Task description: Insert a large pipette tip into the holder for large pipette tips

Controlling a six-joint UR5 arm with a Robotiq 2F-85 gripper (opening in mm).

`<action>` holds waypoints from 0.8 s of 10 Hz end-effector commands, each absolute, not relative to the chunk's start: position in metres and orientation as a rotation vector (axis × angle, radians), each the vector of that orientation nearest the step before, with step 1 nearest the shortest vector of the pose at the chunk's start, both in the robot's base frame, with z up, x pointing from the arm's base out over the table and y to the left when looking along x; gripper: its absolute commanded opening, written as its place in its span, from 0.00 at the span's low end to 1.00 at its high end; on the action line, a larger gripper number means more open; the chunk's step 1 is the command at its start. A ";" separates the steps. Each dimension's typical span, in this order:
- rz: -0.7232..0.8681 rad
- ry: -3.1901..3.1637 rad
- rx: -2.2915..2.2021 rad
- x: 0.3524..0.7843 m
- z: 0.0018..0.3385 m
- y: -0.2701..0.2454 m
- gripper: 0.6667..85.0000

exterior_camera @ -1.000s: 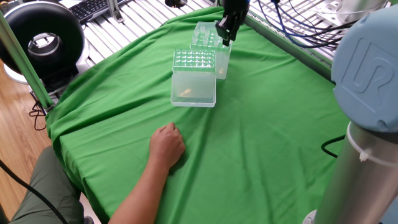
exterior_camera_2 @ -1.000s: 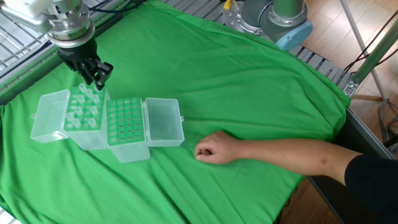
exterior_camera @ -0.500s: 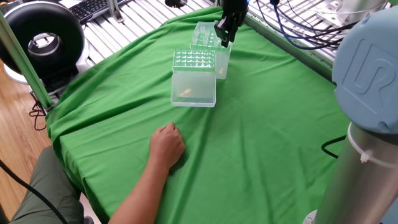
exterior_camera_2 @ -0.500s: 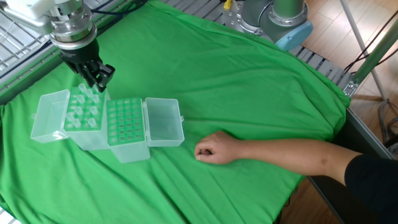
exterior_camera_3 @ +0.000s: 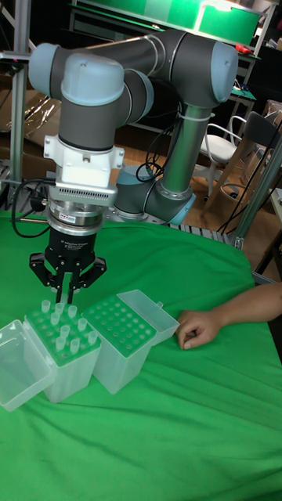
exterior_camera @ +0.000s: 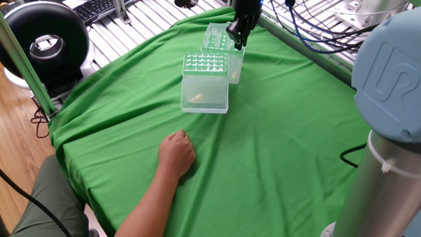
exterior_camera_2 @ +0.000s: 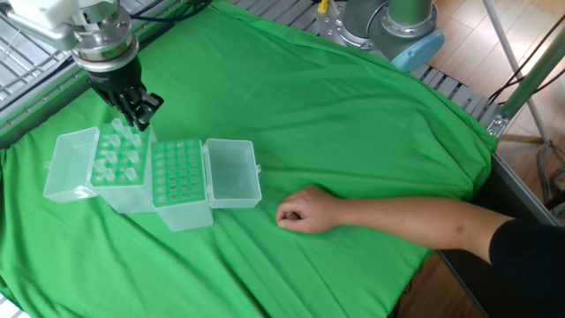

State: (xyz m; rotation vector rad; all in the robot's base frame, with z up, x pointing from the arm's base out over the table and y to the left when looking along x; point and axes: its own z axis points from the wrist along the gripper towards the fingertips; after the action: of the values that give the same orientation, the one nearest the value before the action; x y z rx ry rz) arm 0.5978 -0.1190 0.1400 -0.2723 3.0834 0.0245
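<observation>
Shifting slightly, fingers [exterior_camera_3: 66, 295] over tip rack [exterior_camera_3: 63, 344]

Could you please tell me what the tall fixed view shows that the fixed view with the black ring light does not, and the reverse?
Only the tall fixed view shows the grey UR5 arm's body above the black two-finger gripper.

Only the other shows the black ring light and black keyboard.

Both show the green cloth, the two translucent grid-topped boxes, including the greenish-grid tip holder, and a person's hand.
</observation>
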 end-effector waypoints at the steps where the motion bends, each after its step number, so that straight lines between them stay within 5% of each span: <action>1: 0.021 3.078 -0.247 0.599 0.141 -0.121 0.16; 5: 0.015 3.082 -0.205 0.598 0.145 -0.120 0.01; 8: 0.013 3.084 -0.198 0.598 0.147 -0.120 0.00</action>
State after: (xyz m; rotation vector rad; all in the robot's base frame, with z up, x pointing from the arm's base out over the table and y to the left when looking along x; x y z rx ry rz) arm 0.5971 -0.1219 0.1434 -0.2174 3.0868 0.0003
